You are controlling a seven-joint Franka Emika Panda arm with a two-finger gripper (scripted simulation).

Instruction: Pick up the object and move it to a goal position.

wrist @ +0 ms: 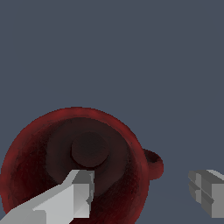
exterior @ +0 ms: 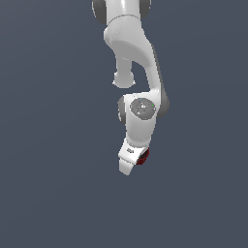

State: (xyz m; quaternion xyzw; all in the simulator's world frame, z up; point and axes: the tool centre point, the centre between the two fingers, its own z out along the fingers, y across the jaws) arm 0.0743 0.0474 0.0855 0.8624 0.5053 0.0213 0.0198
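Note:
The dark red mug (wrist: 39,148) fills much of the wrist view, seen from above, with its dark inside and its little side handle (wrist: 154,164). My gripper (wrist: 140,186) is open. One finger (wrist: 78,192) hangs over the mug's inside and the other finger (wrist: 205,190) is outside, past the handle, so the jaws straddle the wall on the handle side. Neither finger clearly touches the wall. In the exterior view only a red sliver of the mug (exterior: 143,157) shows behind the white gripper (exterior: 127,167), which points down at it.
The surface around the mug is a plain dark grey-blue floor (exterior: 53,193). No other object or edge shows. The white arm (exterior: 133,48) comes down from the top of the exterior view.

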